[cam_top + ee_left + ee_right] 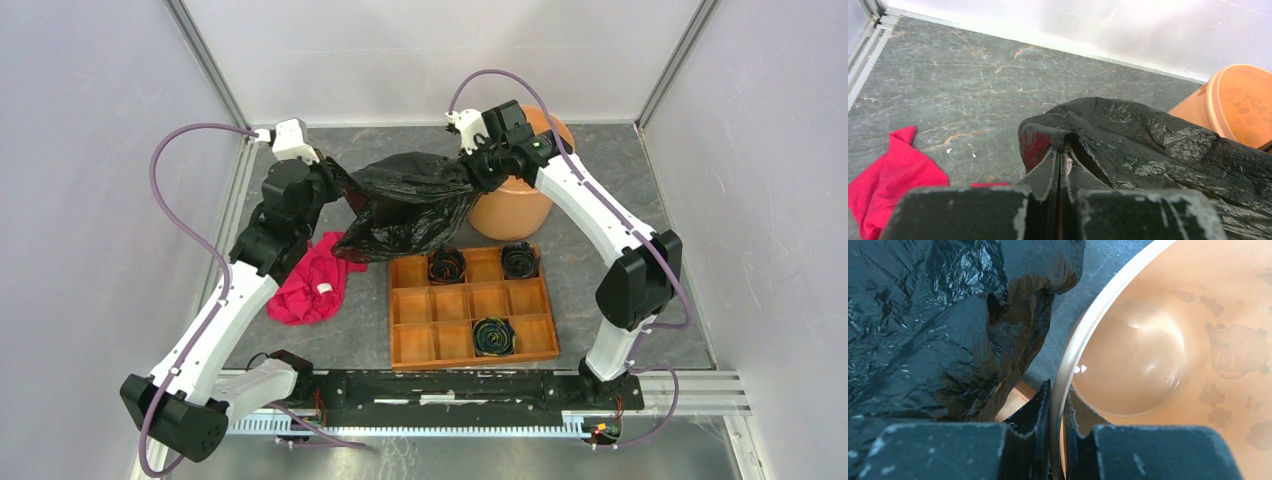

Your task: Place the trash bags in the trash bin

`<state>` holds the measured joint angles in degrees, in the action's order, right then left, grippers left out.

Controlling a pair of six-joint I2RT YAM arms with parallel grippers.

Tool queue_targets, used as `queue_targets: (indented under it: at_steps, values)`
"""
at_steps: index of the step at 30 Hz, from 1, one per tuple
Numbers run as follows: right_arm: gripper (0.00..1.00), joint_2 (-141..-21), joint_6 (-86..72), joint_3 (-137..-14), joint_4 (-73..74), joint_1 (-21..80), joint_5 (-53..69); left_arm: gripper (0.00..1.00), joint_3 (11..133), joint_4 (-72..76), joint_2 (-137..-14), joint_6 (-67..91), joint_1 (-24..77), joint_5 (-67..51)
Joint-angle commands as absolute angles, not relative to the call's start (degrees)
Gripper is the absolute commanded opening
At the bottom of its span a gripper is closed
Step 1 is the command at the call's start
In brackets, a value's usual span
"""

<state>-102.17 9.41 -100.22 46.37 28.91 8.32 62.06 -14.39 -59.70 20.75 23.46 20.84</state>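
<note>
Right wrist view: your right end effector (1057, 396) is clamped on the trash bin (1098, 307) rim, probably to steady it. Your left end effector (1060, 152) pinches the trash bag (1148, 145), holding it up just beside the bin.

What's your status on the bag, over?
Left gripper shut on trash bag. Right gripper shut on trash bin rim. Bag hangs outside the bin. Wooden tray and red cloth lie below, neither blocking the bin.
</note>
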Motion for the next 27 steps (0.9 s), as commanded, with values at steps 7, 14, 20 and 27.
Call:
queue_targets:
  at_steps: [7,14,20,27]
  values:
    - [0.51,-100.4,8.9,-109.8,51.1,29.2,1.6,0.02,61.2,-12.6,-58.1,22.8,21.0,21.7]
    - [0.64,-91.7,8.3,-106.8,53.4,30.8,-11.9,0.02,60.7,-12.0,-58.3,23.0,20.1,20.6]
    - [0.74,-82.7,11.4,-99.1,43.2,37.3,3.3,0.02,60.7,-11.9,-59.0,22.5,20.8,19.7]
    - [0.88,-85.9,19.6,-103.6,35.0,51.0,7.4,0.02,60.6,-10.6,-58.7,21.5,20.2,16.3]
